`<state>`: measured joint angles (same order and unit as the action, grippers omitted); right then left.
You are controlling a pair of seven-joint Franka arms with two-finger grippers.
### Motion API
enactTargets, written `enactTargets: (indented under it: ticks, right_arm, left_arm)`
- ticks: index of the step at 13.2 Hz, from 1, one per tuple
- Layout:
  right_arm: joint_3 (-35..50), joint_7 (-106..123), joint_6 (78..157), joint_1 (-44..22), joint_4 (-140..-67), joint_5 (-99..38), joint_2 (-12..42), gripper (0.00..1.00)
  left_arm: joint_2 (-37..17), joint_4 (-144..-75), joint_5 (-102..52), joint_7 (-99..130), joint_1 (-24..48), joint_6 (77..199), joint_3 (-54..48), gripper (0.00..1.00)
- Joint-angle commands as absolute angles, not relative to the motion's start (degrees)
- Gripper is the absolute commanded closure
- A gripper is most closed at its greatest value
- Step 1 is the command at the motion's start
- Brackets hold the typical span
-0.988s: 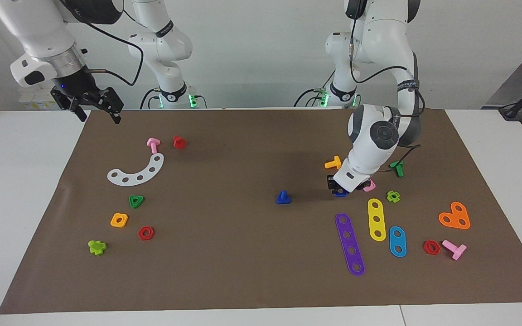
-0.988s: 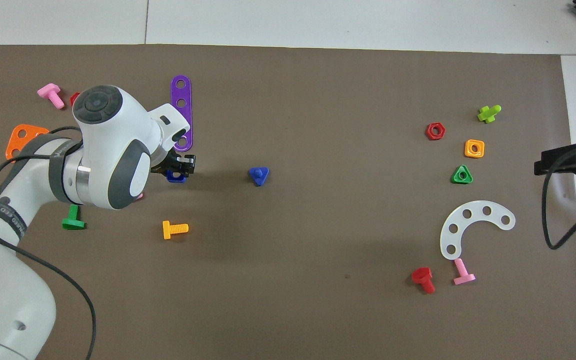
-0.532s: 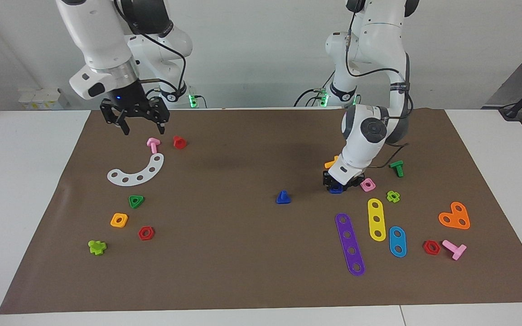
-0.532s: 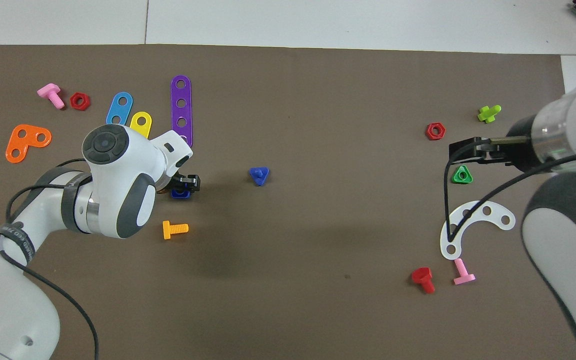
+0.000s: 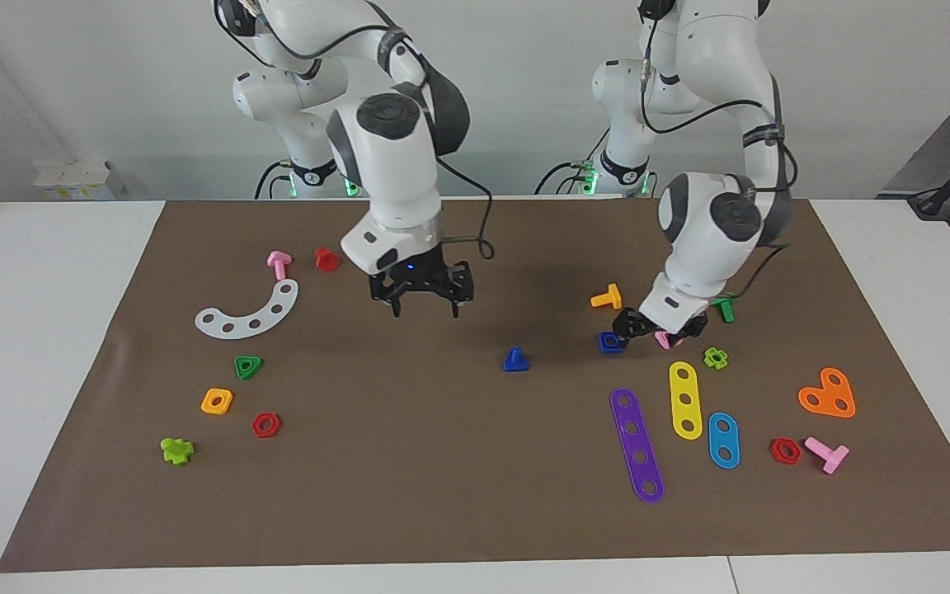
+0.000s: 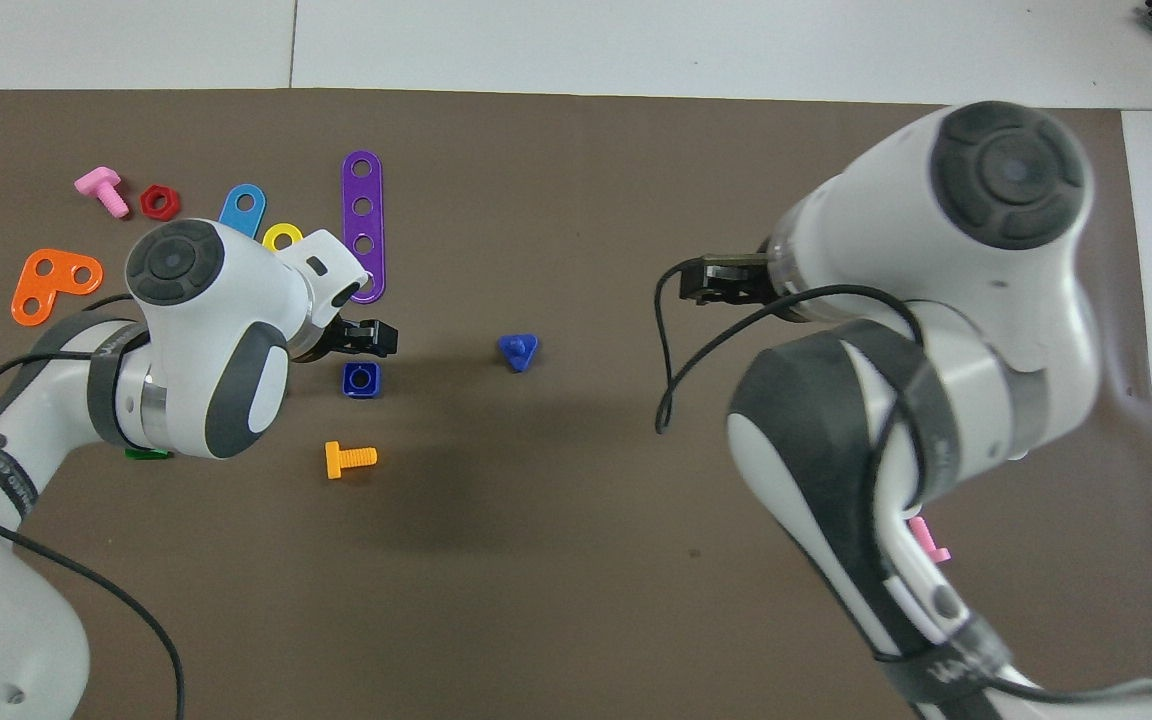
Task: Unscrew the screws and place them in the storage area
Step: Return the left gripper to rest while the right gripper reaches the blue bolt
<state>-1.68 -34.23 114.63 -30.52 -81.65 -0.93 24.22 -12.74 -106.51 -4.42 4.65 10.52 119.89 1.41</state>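
Brown mat (image 5: 475, 495), left gripper (image 5: 658, 329) open beside blue nut (image 5: 609, 341), right gripper (image 5: 424, 307) open.

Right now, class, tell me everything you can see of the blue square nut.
The blue square nut is small, royal blue and looks like plastic, with rounded corners and a round centre hole. It lies flat on the brown mat, toward the left arm's end, beside the orange bolt. The left hand, open, hangs just beside it; nothing visibly grips it.
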Motion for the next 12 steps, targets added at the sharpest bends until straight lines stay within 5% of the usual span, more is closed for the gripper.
enactTargets:
  ticks: [1,3,6,12]
  right_arm:
    - [-1.6,-39.4,118.3,-34.6,-72.7,-0.3,34.1,0.0]
    - [-1.8,-40.5,123.9,-38.4,-70.6,0.3,40.1,0.0]
    - [-1.4,-39.6,125.9,-38.8,-72.5,4.8,40.9,0.0]
    - [-1.3,-36.0,127.4,-40.0,-81.6,4.9,38.3,0.38]
  left_arm:
    - [-7.4,-106.2,-4.8,-1.4,3.6,115.1,1.1,0.0]
    - [-4.4,-106.2,-4.4,-1.5,2.2,111.4,1.5,0.0]
    - [1.0,-105.7,-2.0,-0.8,2.2,105.4,2.5,0.0]
    - [7.6,-102.9,2.9,3.5,3.5,94.2,0.1,0.0]
